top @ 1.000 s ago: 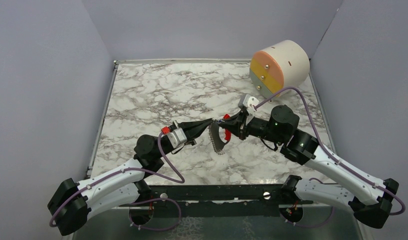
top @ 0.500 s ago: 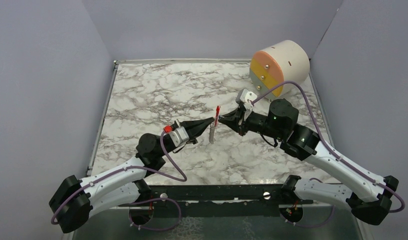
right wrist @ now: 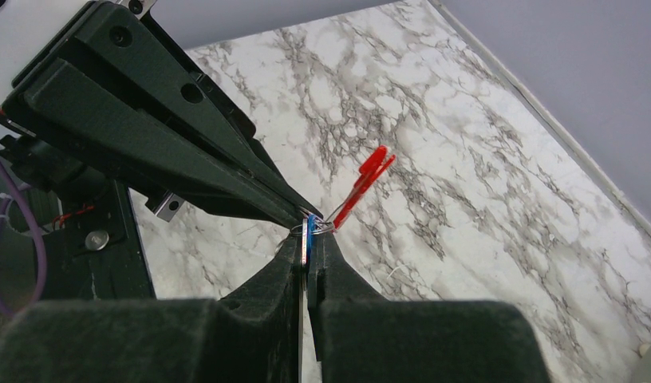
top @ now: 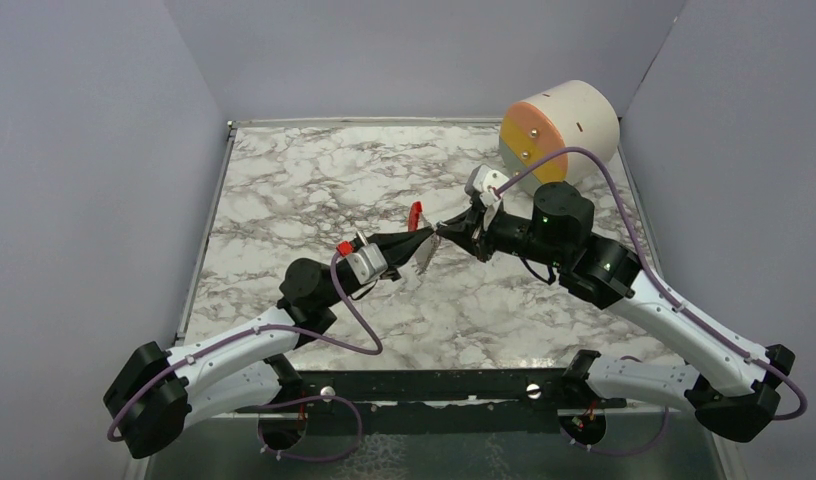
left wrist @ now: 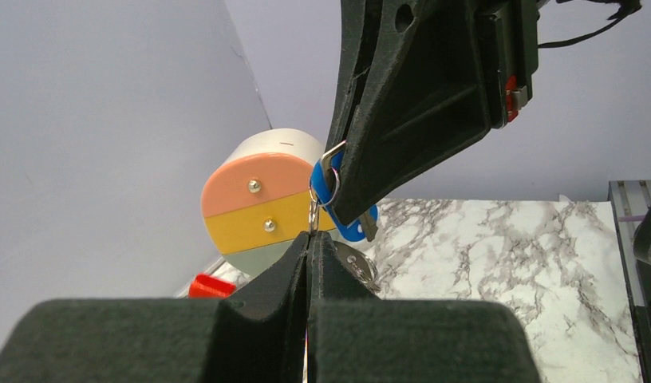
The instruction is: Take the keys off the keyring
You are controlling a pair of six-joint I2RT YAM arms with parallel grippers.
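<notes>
Since half a second ago my two arms have carried the bunch a little to the left and further from me, and the red keyring [top: 415, 212] now leans to the left instead of standing upright. My left gripper [left wrist: 310, 243] is closed tight on the thin wire ring itself. My right gripper [right wrist: 306, 246] is pressed together on the blue-headed key [left wrist: 350, 226]. Both tips meet in the air above the marble table [top: 284, 180]. I judge that nothing is off yet: the ring, the grey trinket with a beaded edge below it and the blue key all hang together, so the whole separation is left
</notes>
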